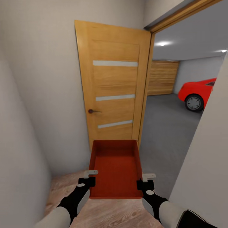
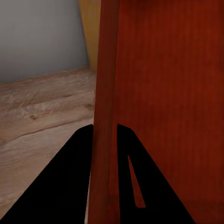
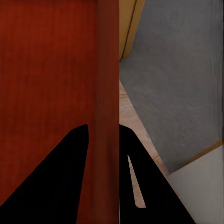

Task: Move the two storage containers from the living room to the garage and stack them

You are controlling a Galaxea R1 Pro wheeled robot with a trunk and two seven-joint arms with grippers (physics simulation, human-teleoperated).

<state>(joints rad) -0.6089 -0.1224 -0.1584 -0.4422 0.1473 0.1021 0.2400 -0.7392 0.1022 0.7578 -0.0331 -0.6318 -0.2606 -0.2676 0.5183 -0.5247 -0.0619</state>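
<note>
I carry one orange-red storage container in front of me, above the wood plank floor. My left gripper is shut on its left wall, and my right gripper is shut on its right wall. In both wrist views the thin wall runs between the black fingers. Through the doorway ahead on the right lies the garage with its dark grey concrete floor and a red car.
An open wooden door stands straight ahead, close to the container's far end. Pale walls close in on the left and right. A wooden garage door is at the back.
</note>
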